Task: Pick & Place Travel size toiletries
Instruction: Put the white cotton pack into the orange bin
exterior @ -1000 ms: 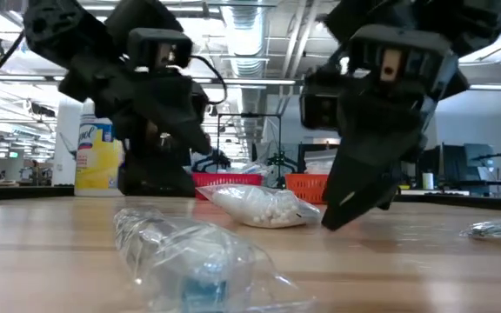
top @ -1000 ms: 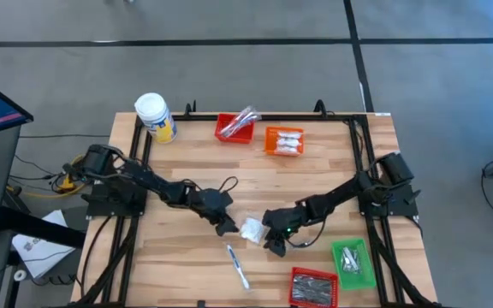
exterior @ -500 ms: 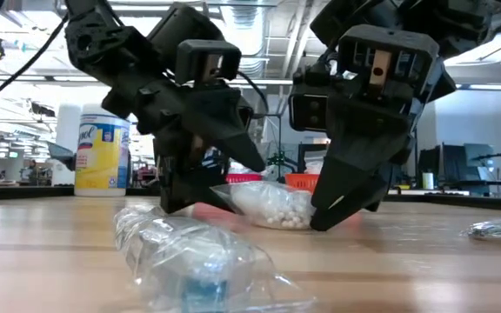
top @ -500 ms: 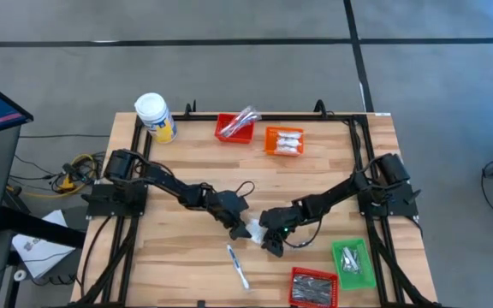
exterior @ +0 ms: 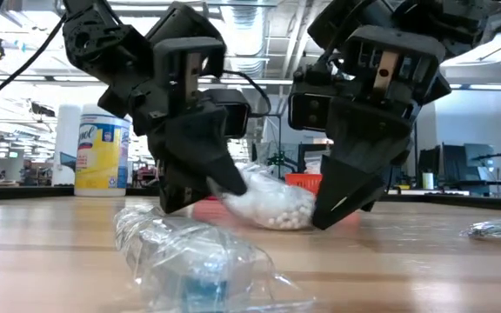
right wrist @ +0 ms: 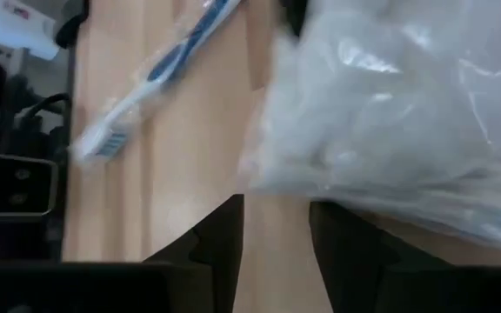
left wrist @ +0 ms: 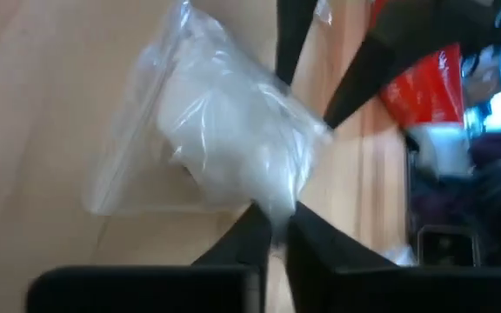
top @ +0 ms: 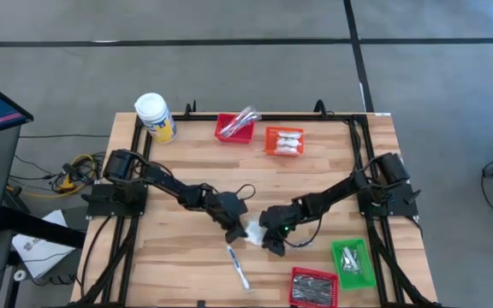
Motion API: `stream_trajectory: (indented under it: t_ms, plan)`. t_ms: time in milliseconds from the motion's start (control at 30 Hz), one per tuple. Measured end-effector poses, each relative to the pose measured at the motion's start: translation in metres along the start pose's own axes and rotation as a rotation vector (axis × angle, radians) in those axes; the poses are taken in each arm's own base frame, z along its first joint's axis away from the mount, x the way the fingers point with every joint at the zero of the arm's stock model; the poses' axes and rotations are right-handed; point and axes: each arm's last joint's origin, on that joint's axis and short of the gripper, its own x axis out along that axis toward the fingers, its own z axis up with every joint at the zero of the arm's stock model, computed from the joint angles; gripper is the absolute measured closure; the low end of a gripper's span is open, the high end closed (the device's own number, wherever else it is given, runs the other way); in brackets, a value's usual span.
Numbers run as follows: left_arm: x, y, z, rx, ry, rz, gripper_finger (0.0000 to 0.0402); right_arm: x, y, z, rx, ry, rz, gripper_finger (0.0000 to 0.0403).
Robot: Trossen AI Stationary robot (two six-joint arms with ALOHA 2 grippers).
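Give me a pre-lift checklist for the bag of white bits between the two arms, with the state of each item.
1. Left pincer shut on the bag's edge: ok.
2. Right pincer let go of the bag: cannot tell; its fingers stand apart, tips beside the bag.
3. Bag clear of the wrapped toothbrush: ok.
4. Bag off the table: not ok, it rests there.
5. Orange basket has room: cannot tell.
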Motion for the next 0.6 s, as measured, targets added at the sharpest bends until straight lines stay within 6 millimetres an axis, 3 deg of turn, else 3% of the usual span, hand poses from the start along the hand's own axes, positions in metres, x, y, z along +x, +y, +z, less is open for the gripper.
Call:
stream_trajectory:
  t_ms: [167, 267, 367, 600]
  plan:
    - [-0.016, -0.008, 0.002, 0.17, 0.023, 0.043, 0.0397, -0.016, 0.012, 0.008, -0.044, -0.011, 0.093, 0.0276]
    - [-0.036, -0.021, 0.002, 0.303, -0.003, 0.184, 0.0399, -0.032, 0.022, 0.014, -0.083, -0.044, 0.135, 0.0275]
    - [-0.057, -0.039, -0.004, 0.447, -0.027, 0.3, 0.04, -0.052, 0.031, 0.019, -0.124, -0.088, 0.151, 0.0275]
    - [-0.087, -0.085, -0.027, 0.753, -0.188, 0.385, 0.04, -0.086, 0.039, 0.035, -0.198, -0.267, 0.073, 0.028]
